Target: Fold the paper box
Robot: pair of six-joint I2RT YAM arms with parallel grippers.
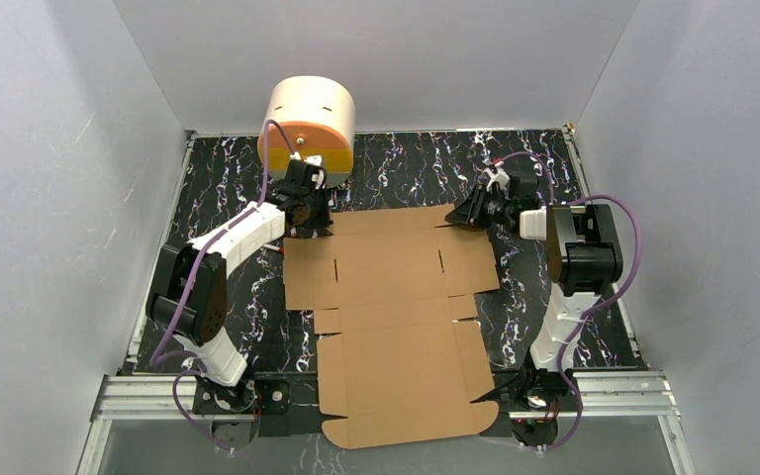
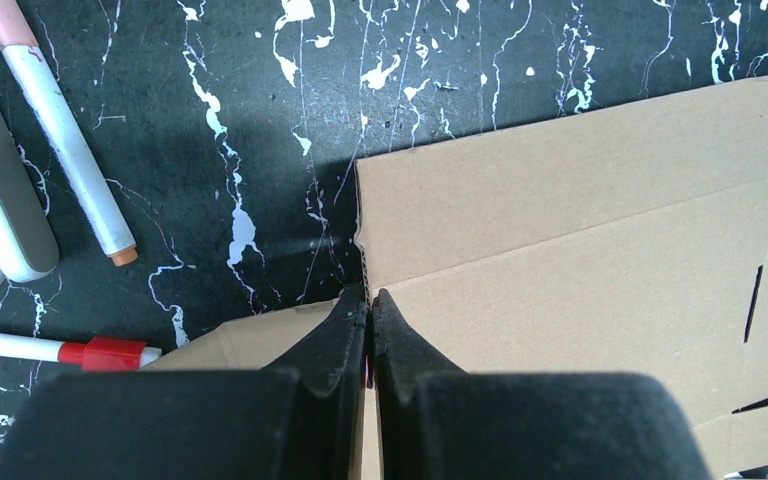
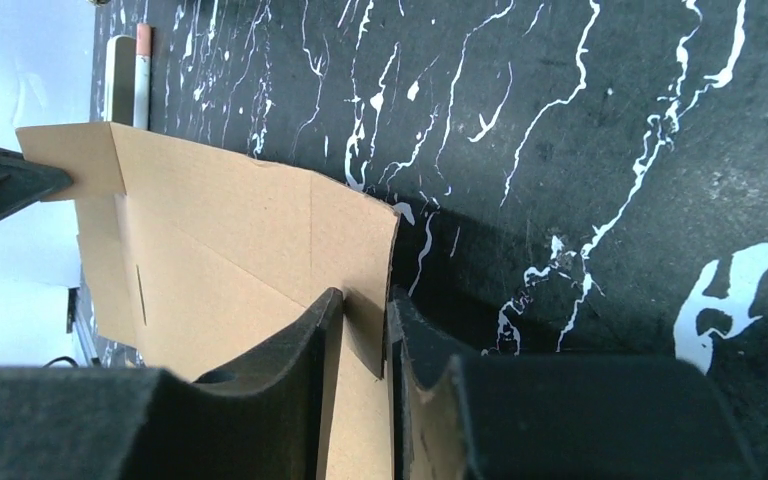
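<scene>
The paper box (image 1: 396, 297) is a flat brown cardboard sheet with flaps, slots and creases, spread on the black marbled table from the middle to the near edge. My left gripper (image 1: 309, 220) is at its far left corner. In the left wrist view that gripper (image 2: 370, 298) is shut on the edge of the sheet (image 2: 580, 230). My right gripper (image 1: 463, 213) is at the far right corner. In the right wrist view its jaws (image 3: 365, 305) stand narrowly apart on either side of the slightly lifted cardboard edge (image 3: 220, 230), with a gap beside the left finger.
A cream cylinder (image 1: 307, 124) with an orange and yellow front stands at the back, just behind the left gripper. A white pen (image 2: 65, 130), a grey bar (image 2: 0, 200) and a red-capped marker (image 2: 100, 352) lie on the table left of the sheet. White walls enclose the table.
</scene>
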